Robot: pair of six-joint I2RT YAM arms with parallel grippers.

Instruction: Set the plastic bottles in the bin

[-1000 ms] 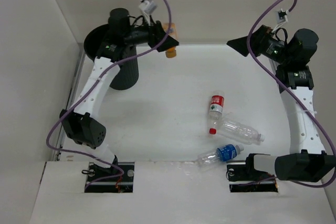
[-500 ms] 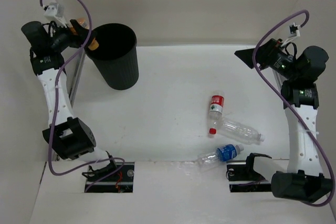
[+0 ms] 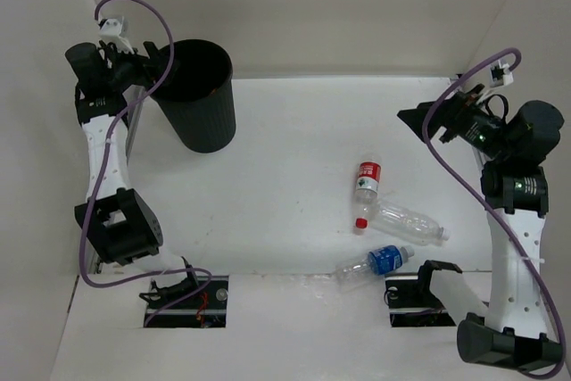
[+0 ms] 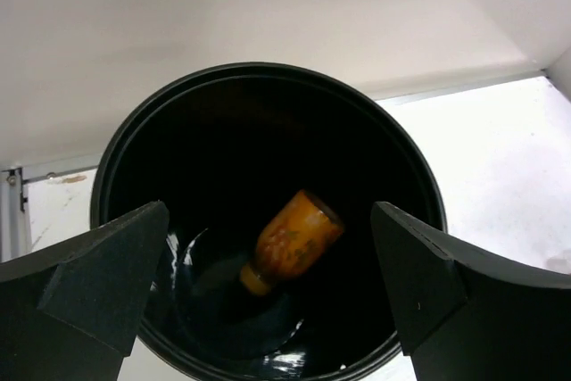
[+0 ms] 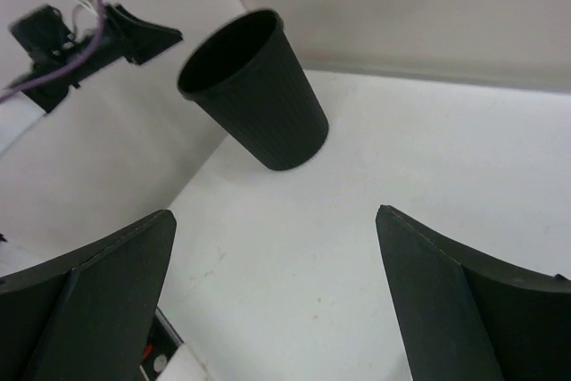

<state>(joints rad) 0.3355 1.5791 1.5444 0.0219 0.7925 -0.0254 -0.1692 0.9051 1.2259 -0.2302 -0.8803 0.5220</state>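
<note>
Left pincer (image 4: 269, 216) hangs over the bin (image 3: 207, 122) with jaws apart and nothing between them. The orange bottle (image 4: 290, 238) lies tilted on the bin floor straight below it. Right pincer (image 3: 417, 119) is also spread and empty.

Three bottles sit on the table (image 3: 285, 158), basewards of the right pincer and slightly to its left:
- **Red-label bottle (image 3: 368, 180):** closest to it, long axis running base to far wall, red cap at the near end.
- **Plain clear bottle (image 3: 406, 223):** just basewards of that, lying crosswise.
- **Blue-label bottle (image 3: 375, 262):** nearest the bases, also crosswise.

All three are well apart from the left pincer. We judge the right arm nearer, so the red-label bottle is the likely next pick.
</note>
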